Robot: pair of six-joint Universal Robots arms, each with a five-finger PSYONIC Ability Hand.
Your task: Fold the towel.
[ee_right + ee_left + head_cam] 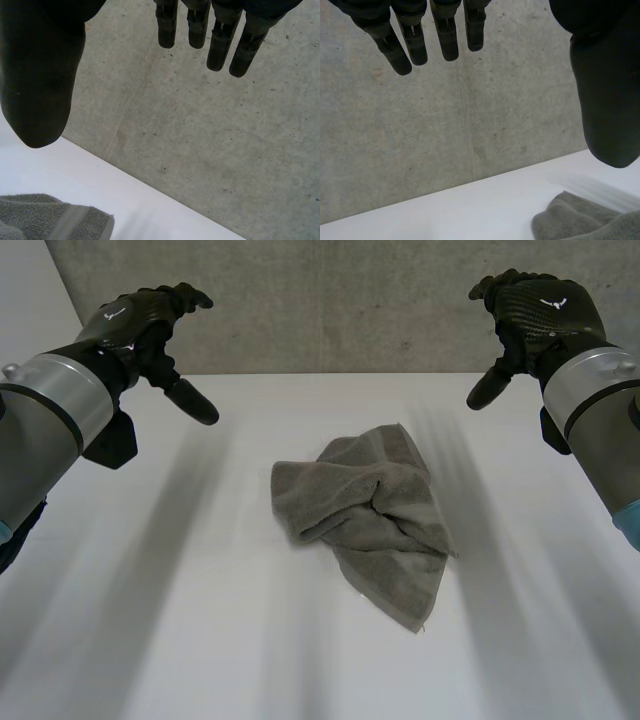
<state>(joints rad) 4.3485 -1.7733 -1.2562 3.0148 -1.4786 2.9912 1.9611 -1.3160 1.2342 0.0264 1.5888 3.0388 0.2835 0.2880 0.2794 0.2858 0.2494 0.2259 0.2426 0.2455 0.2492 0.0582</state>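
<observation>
A grey towel [375, 513] lies crumpled in a heap at the middle of the white table [200, 620], with one corner trailing toward the front. My left hand [140, 325] is raised high above the table's far left, fingers [410, 42] straight and apart from the thumb [607, 100], holding nothing. My right hand [535, 315] hangs just as high at the far right, fingers [220, 45] straight, thumb [37, 90] spread, empty. Both hands are well away from the towel. A bit of the towel [585, 220] lies below the left thumb, and its hemmed edge [55, 220] below the right thumb.
A grey concrete floor lies below, beyond the table's far edge. Bare white tabletop surrounds the towel on every side.
</observation>
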